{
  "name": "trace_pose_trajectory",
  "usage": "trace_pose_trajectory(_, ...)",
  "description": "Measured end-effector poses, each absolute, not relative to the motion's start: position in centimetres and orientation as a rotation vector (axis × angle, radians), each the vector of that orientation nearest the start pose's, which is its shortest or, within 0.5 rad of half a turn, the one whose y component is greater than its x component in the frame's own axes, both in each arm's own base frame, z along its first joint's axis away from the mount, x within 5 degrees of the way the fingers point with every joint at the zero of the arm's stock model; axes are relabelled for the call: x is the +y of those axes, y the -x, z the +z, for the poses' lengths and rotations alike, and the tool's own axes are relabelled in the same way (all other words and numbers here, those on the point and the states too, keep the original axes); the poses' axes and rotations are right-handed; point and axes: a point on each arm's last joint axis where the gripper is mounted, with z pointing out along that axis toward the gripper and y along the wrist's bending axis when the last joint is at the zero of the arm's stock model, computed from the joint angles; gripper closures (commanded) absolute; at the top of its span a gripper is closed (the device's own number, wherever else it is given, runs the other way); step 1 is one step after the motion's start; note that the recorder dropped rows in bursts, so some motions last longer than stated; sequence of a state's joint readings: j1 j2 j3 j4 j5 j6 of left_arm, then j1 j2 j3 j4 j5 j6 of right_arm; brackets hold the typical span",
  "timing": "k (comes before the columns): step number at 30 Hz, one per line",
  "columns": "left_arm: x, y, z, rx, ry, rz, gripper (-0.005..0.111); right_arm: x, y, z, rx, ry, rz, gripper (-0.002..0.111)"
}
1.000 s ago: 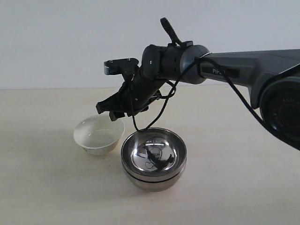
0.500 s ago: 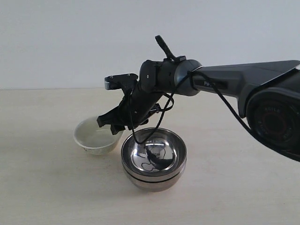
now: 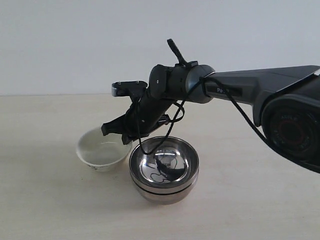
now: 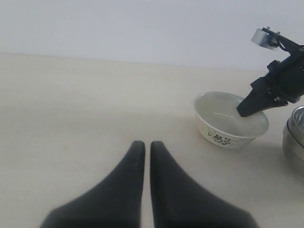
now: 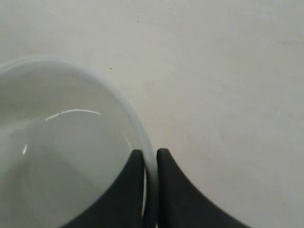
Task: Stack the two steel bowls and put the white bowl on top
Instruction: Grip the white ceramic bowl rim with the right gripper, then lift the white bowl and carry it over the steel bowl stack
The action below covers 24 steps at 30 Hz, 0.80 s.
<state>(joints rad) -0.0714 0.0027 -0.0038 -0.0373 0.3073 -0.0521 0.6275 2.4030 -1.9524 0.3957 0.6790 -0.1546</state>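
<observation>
The two steel bowls (image 3: 164, 172) sit nested, one inside the other, on the table; their edge (image 4: 295, 137) shows in the left wrist view. The white bowl (image 3: 100, 152) stands upright just left of them, touching or nearly touching. Its outside carries a dark floral mark (image 4: 219, 139). My right gripper (image 3: 120, 131) reaches across from the right and is shut on the white bowl's (image 5: 61, 142) near rim, one finger (image 5: 135, 164) inside and one outside. My left gripper (image 4: 143, 145) is shut on nothing, high over bare table and well away from the bowls.
The pale wooden table (image 3: 250, 200) runs back to a plain white wall. A black cable (image 3: 150, 145) hangs from the right arm over the steel bowls. The right arm's long link (image 3: 260, 82) crosses above the table's right half.
My right gripper has come down onto the white bowl's rim and closed on it. The bowl has shifted slightly to the left. The steel bowls have not moved.
</observation>
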Motion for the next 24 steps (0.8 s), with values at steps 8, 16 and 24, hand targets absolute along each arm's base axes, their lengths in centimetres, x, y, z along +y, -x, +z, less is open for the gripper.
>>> trace_pose_trajectory(8, -0.5, -5.4, 18.7, 1.791, 0.006, -0.124, 0.103, 32.7, -40.6, 16.8, 2.545, 0.681, 0.675, 0.108)
trace_pose_trajectory(16, -0.5, -5.4, 18.7, 1.791, 0.006, -0.124, 0.103, 32.0, -39.1, 23.3, 2.48, 0.693, 0.75, 0.108)
trace_pose_trajectory(24, -0.5, -5.4, 18.7, 1.791, 0.006, -0.124, 0.103, 30.5, -36.7, 26.6, 2.483, 0.724, 0.763, 0.108)
